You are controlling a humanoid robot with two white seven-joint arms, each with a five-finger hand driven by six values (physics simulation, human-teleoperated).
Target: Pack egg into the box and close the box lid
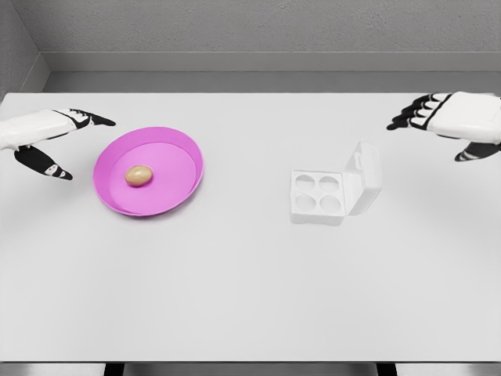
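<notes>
Nothing is packed yet: the egg (138,175) lies in the pink bowl (182,149) on the left of the white table (250,298), well apart from the white box (318,197), which sits right of the middle with its lid (365,177) standing open and all four cups empty. The left hand (48,138) hovers just beside the bowl with fingers spread and holding nothing, and the right hand (450,119) hangs near the box, also spread and empty. The step in hand looks like the reach for the egg, so the next move likely calls for the left hand to come over the bowl's rim, drop down and close gently around the egg.
</notes>
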